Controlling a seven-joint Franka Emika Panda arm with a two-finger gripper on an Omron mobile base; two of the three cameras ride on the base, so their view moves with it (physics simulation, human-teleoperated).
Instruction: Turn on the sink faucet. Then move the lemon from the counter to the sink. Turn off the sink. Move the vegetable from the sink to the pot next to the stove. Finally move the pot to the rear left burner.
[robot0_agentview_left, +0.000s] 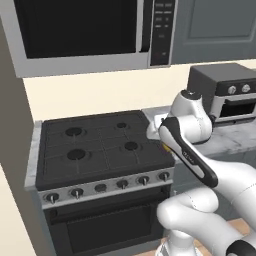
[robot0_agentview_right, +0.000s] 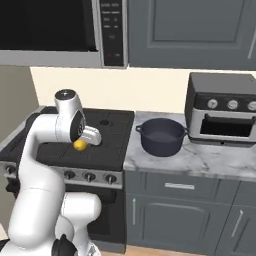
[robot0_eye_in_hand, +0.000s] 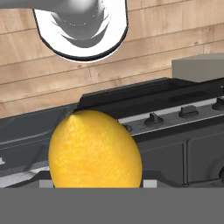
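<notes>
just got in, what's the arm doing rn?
The gripper is holding the lemon in the air, roughly over the front right of the stove. The pot sits on the counter right of the stove, beside a toaster oven, and looks empty from the right base view. Nothing sits on the burners.

Lemon (robot0_eye_in_hand: 94, 148) skin finely pebbled, slight sheen. Counter (robot0_agentview_right: 200, 160) polished grey-white marble look. Pot (robot0_agentview_right: 161, 136) matt dark, prob. metal. Stove (robot0_agentview_left: 100, 145) top matt black, knobs silvery metal. Floor (robot0_eye_in_hand: 175, 39) wood planks.
</notes>
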